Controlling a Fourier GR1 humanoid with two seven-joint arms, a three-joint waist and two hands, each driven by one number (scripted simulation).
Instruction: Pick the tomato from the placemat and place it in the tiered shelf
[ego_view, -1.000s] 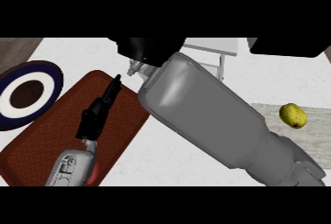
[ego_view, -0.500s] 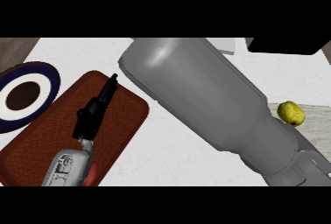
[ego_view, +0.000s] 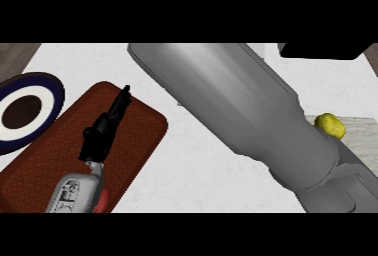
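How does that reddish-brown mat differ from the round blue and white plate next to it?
The reddish-brown rectangular placemat has rounded corners and one plain colour; the round plate has a dark blue rim, a white ring and a brown centre. The placemat looks larger and lies wholly on the white counter, under the left hand; the plate is cut off by the picture's left edge. Both lie flat.

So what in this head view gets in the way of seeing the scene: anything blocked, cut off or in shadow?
Head view: the right forearm fills the middle, hiding the counter beyond and its own hand; the plate is cut by the left edge; the left hand lies dark over the placemat; the tomato is only partly visible beside the left forearm, and no shelf is visible.
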